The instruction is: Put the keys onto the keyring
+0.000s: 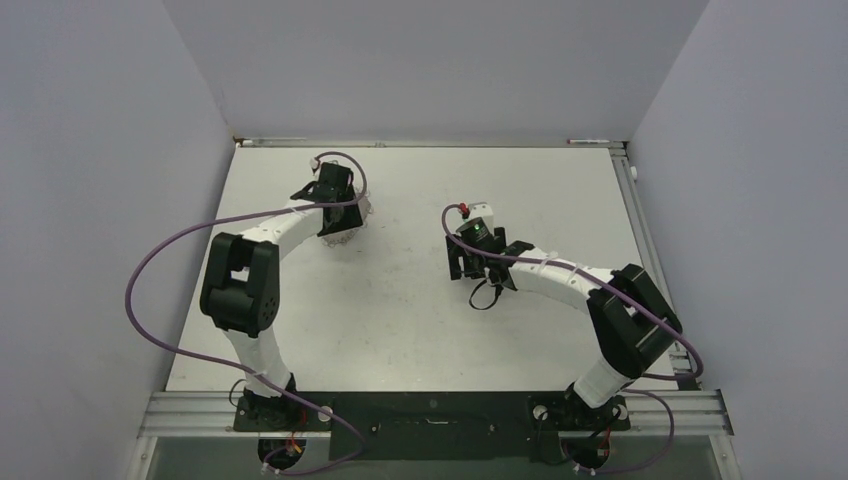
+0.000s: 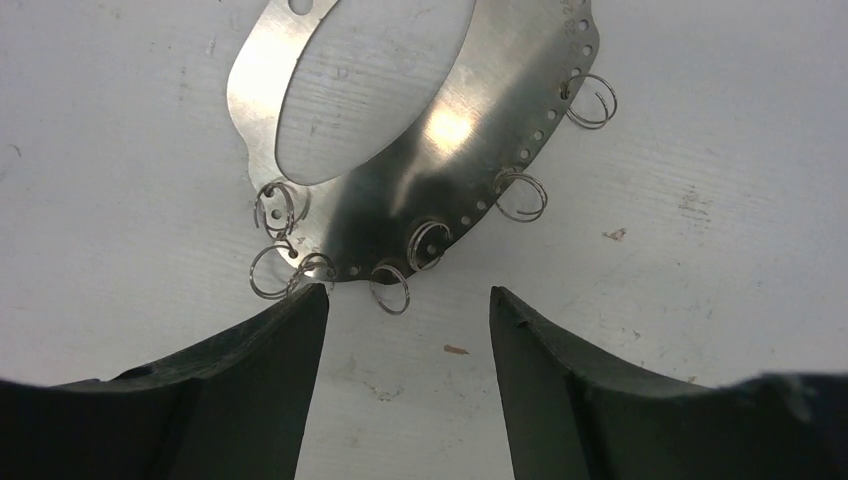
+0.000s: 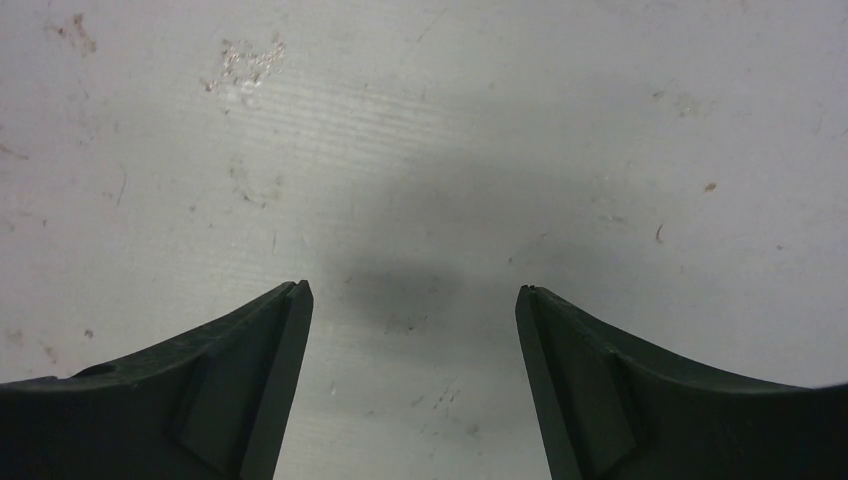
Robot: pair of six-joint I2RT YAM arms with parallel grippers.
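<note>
The keyring [image 2: 400, 190] is a flat grey metal ring lying on the white table, with several tiny wire loops [image 2: 389, 289] along its near rim. My left gripper [image 2: 408, 292] hovers just short of that rim, open, with only bare table and one wire loop at the tips. From above, the left gripper [image 1: 338, 222] sits over the keyring [image 1: 357, 226] at the back left. My right gripper [image 3: 412, 288] is open over bare table, and from above that right gripper [image 1: 468, 262] is near the middle. The keys are out of view.
The white table [image 1: 420, 330] is scuffed and stained, and grey walls close it in on the left, back and right. A metal rail [image 1: 440, 410] at the near edge carries both arm bases. Purple cables loop around each arm.
</note>
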